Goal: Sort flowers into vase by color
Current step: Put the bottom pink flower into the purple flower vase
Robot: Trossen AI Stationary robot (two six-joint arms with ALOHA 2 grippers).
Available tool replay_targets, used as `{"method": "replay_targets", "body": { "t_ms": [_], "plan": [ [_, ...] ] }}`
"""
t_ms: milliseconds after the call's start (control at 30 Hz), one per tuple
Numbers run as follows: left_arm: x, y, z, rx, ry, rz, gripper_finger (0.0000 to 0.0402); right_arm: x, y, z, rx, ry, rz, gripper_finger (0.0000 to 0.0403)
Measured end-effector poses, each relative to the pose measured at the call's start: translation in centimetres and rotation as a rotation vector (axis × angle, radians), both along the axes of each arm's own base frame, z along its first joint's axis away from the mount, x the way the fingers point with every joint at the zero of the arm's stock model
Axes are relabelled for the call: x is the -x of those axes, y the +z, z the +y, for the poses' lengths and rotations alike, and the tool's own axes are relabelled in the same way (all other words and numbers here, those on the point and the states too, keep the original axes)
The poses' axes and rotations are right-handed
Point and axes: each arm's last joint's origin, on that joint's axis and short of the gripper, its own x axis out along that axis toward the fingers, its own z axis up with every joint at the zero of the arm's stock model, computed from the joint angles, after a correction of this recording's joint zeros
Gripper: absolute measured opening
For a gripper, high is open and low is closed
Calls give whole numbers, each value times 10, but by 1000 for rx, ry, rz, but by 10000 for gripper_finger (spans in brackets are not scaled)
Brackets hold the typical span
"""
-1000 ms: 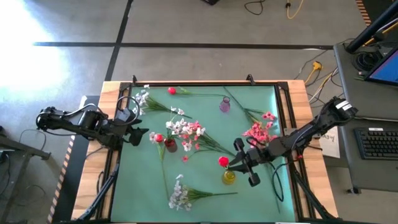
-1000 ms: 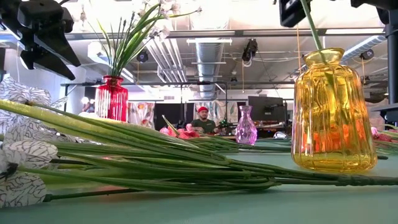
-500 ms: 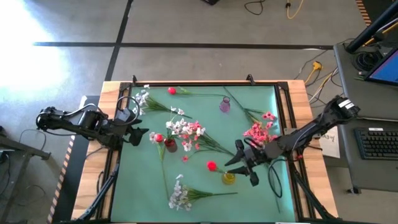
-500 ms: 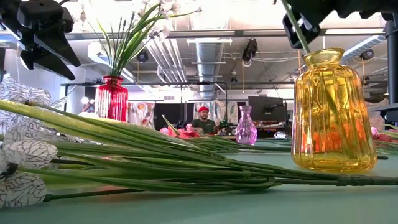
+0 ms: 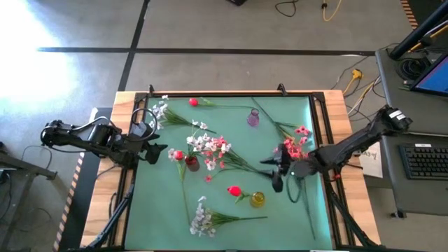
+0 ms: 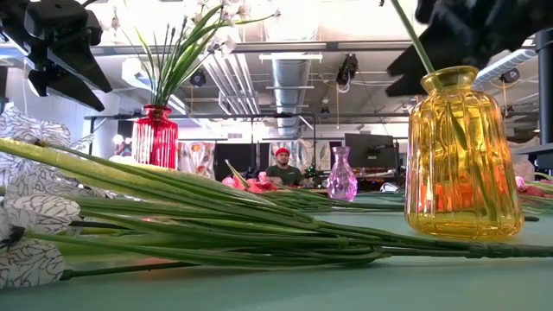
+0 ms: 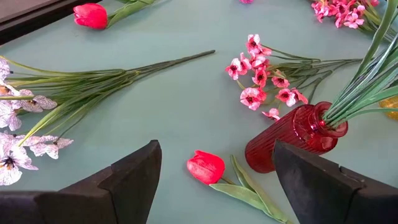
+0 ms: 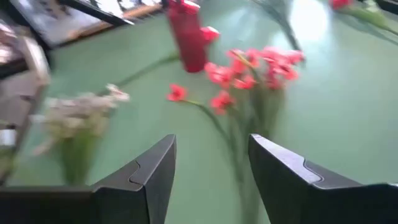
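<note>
Red bud (image 5: 234,190) leans out of the yellow vase (image 5: 258,199) near the surface's (image 5: 294,224) front edge; my right gripper (image 5: 279,173) hangs beside it, jaws released. Left gripper (image 5: 155,152) waits at the left edge, jaws apart.

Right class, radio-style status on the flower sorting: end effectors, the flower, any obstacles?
Right end effector open, empty, beside yellow vase. Red bud in that vase, leaning out. Left end effector open, waiting at table's left edge. Loose pink spray close by right arm.
</note>
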Motion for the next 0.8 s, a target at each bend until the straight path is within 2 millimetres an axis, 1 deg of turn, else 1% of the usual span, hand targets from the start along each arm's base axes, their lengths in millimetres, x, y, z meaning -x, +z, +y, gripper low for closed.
{"method": "replay_targets", "body": {
  "t_ms": [133,233,433,533,667,800],
  "plan": [
    [0,0,0,0,0,-1,293,-12,-4,-10,30,-39,89,208],
    [0,0,0,0,0,-1,293,-21,-4,-20,19,-31,116,226],
    [0,0,0,0,0,0,293,-30,-13,-45,13,-29,178,269],
    [0,0,0,0,0,0,293,-34,-20,-54,47,-28,210,284],
    [0,0,0,-2,-1,1,293,-39,-29,-61,83,-33,243,290],
    [0,0,0,-3,-3,2,293,-38,-36,-70,3,-141,303,283]
  ]
}}
